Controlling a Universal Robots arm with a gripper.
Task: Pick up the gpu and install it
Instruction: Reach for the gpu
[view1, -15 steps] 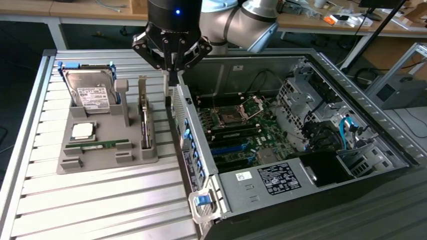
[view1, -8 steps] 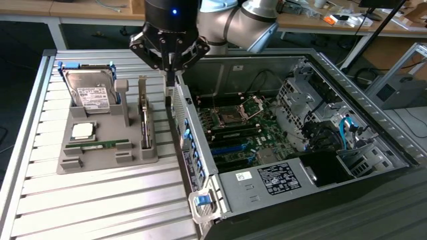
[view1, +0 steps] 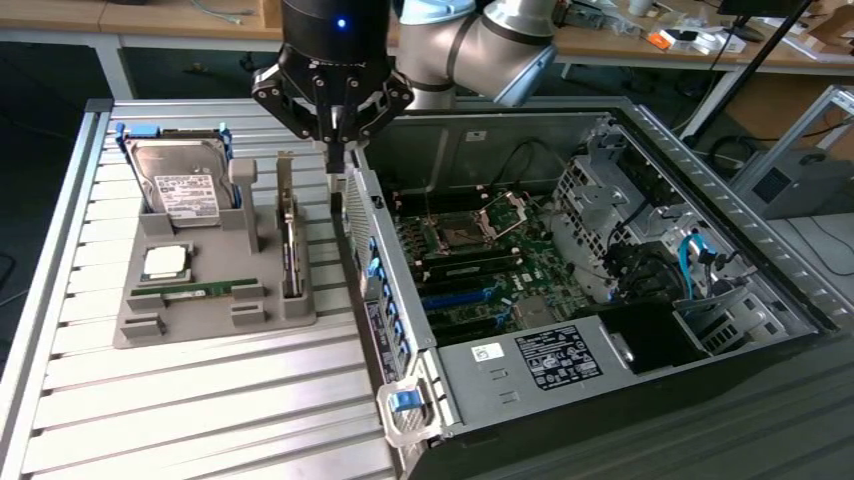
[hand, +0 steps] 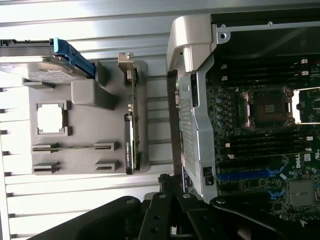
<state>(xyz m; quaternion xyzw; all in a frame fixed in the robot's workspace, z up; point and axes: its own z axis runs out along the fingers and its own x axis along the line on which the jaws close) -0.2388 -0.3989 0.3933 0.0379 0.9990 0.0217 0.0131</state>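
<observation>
The gpu (view1: 291, 245) stands on edge in a slot of the grey holder tray (view1: 200, 315), a thin dark card with its silver bracket at the far end. The wrist view has the gpu (hand: 131, 132) as a thin dark strip in the same tray (hand: 80, 120). My gripper (view1: 339, 140) hangs shut and empty above the gap between the tray and the computer case, a little toward the exterior view's right of the gpu. In the wrist view my gripper (hand: 172, 186) hovers over the case's near wall. Inside the open case lies the motherboard (view1: 474, 255).
The tray also holds a silver hard drive (view1: 180, 185), a square processor chip (view1: 167, 262) and a green memory stick (view1: 198, 290). The open computer case (view1: 627, 330) fills the exterior view's right, its tall metal wall (view1: 380, 270) right beside the tray. Ribbed metal tabletop (view1: 200, 410) in front.
</observation>
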